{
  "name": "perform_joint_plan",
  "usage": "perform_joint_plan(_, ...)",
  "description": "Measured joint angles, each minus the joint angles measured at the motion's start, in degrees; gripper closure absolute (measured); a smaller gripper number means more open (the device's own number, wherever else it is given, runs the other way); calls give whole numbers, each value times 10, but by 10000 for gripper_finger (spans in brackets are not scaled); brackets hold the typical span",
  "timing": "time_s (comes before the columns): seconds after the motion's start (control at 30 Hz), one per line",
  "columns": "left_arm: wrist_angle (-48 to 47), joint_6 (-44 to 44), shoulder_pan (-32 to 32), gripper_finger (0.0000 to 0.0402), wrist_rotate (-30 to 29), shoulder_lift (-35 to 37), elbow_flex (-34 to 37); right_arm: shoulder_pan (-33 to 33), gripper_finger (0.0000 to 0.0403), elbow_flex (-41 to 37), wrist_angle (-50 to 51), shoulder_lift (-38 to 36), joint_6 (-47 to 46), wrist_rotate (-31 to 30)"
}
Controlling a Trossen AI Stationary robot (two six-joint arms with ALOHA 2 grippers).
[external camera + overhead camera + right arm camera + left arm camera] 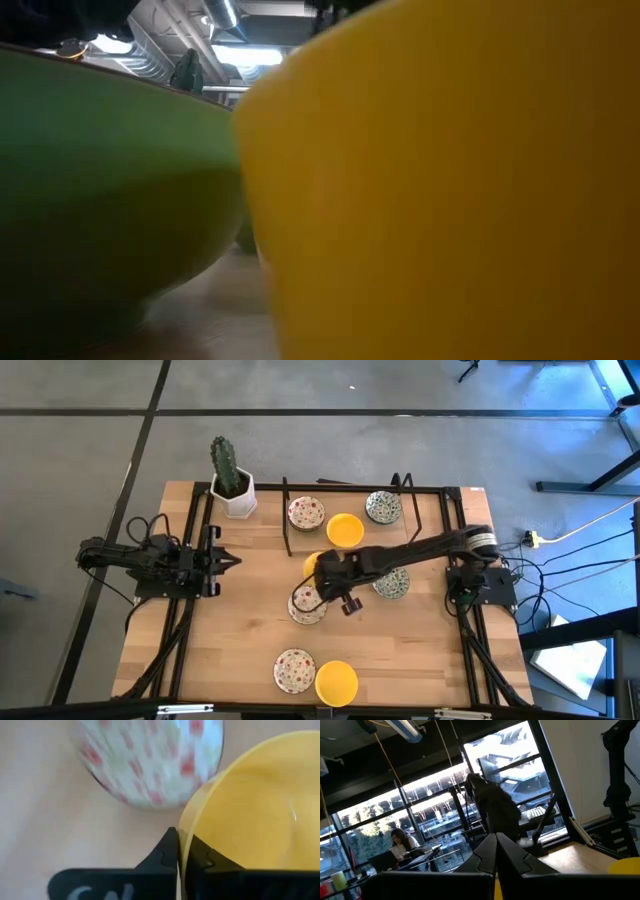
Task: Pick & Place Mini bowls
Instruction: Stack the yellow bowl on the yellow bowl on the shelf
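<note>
Several mini bowls lie about the wooden table (240, 660). My right gripper (318, 572) (181, 842) reaches to the table's middle and is shut on a yellow mini bowl (311, 563) (255, 805), which the arm mostly hides in the high view. Just on the near side of that bowl lies a white bowl with red speckles (307, 603) (150, 760). My left gripper (228, 561) (496, 840) waits shut and holding nothing at the table's left edge. My right gripper pinches the yellow bowl's rim (186, 832) between its two fingers, one finger (162, 857) outside the wall and the other (205, 859) inside the hollow. The fingers slant down from the table's right. The bowl's near rim overlaps the red-speckled bowl; whether it is clear of the table I cannot tell.
At the far edge stand a red-speckled bowl (306, 513), a yellow one (345, 529) and a green-grey one (383, 507), beside a cactus in a white pot (232, 485). Another green-grey bowl (391, 582) lies under the right arm. Two bowls (294, 671) (336, 683) sit at the near edge.
</note>
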State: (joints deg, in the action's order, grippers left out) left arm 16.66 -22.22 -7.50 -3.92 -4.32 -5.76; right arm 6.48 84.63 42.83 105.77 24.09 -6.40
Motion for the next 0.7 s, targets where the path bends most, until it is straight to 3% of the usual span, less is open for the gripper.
perform_joint_plan(0.2,-2,-8,0,394,0,0,0,3,399,-10,-58,-115,17,59)
perform_joint_plan(0.33,-3,-9,0,398,0,0,0,-26,399,-82,-173,-219,2,162)
perform_joint_plan(0.5,-3,-11,0,398,0,0,0,-33,399,-187,-209,-326,-28,151)
perform_joint_plan(0.7,-2,-11,0,394,0,0,0,-33,399,-323,-286,-464,-66,200)
